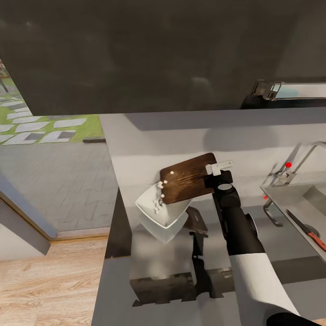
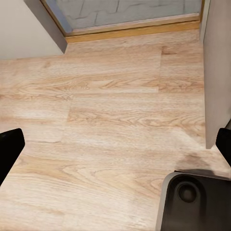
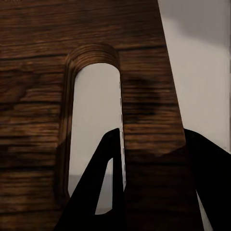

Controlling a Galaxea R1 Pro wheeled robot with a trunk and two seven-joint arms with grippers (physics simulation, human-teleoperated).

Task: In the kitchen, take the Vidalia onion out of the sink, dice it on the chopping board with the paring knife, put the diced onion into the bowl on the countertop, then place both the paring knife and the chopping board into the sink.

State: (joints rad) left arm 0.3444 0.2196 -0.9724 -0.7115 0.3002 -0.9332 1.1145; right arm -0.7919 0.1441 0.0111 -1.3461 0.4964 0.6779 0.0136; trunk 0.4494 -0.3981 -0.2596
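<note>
My right gripper (image 1: 216, 173) is shut on the slotted end of the dark brown chopping board (image 1: 190, 179), holding it tilted above the countertop (image 1: 149, 140). The board's low corner hangs over the white bowl (image 1: 165, 217). Small white bits of diced onion (image 1: 159, 200) lie on that corner and drop into the bowl. Up close, the board (image 3: 144, 57) and its oval slot (image 3: 94, 125) show with one black finger (image 3: 103, 192) passing through the slot. The paring knife (image 1: 308, 232) lies in the sink (image 1: 290, 199) at the right. My left gripper (image 2: 115, 147) is open over wooden floor.
A chrome faucet (image 1: 294, 167) with a red knob stands behind the sink. The countertop's left edge drops to wooden floor (image 1: 50, 280) and a glass door onto a paved yard. My base (image 2: 192, 202) shows below the left gripper, beside a cabinet side (image 2: 216, 72).
</note>
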